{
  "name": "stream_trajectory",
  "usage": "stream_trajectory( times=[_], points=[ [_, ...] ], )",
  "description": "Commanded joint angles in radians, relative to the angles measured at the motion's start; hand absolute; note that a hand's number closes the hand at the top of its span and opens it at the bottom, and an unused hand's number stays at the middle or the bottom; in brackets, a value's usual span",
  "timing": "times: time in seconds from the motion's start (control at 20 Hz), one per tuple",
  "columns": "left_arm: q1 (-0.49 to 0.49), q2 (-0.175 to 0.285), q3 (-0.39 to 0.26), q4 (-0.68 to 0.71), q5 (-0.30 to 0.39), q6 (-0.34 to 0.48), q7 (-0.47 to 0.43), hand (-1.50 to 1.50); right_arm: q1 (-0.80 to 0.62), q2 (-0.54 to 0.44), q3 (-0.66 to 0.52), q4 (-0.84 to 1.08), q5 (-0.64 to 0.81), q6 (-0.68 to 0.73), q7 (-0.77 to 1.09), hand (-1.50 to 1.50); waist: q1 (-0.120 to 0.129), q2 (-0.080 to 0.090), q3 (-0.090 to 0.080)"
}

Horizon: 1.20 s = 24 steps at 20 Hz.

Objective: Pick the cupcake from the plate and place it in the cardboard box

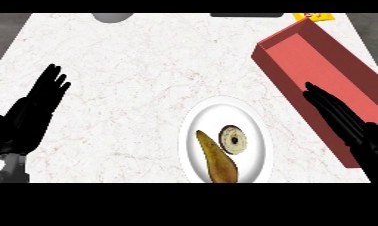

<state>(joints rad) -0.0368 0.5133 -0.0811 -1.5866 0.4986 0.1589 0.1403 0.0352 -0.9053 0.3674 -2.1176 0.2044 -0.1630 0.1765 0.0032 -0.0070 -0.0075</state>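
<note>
The box (325, 55) is cut off at the right edge and partly hidden by the right hand (353, 130); the plate (221, 112) is cropped below.

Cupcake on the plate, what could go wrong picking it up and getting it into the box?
1. The cupcake lies close beside a pear-shaped fruit on the plate; fingers closing on it could knock the fruit.
2. The right robot hand hangs open over the near wall of the red box, so carrying the cupcake back could clip that wall.
</note>
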Motion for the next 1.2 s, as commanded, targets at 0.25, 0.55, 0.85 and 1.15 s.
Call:
stream_trajectory(
  times=[0.25,0.55,0.85,1.15],
  points=[
    [-0.006,-0.012,0.005,0.012,-0.006,-0.03,-0.017,0.0,-0.263,0.0,0.188,-0.145,0.042,0.296,0.622,-1.5,0.037,0.011,0.001],
    [-0.037,-0.023,0.011,0.004,-0.019,-0.024,0.035,0.0,-0.461,0.248,0.267,0.009,-0.041,0.408,0.845,-1.5,0.021,0.01,0.006],
    [0.03,-0.037,0.04,0.0,-0.044,-0.06,0.011,0.0,-0.416,0.313,0.284,-0.002,0.005,0.462,0.907,-1.5,0.002,0.006,0.007],
    [-0.038,-0.052,0.084,0.056,-0.045,-0.086,0.026,0.0,-0.464,0.413,0.295,0.116,0.044,0.502,0.911,-1.5,-0.001,0.008,0.007]
  ],
)
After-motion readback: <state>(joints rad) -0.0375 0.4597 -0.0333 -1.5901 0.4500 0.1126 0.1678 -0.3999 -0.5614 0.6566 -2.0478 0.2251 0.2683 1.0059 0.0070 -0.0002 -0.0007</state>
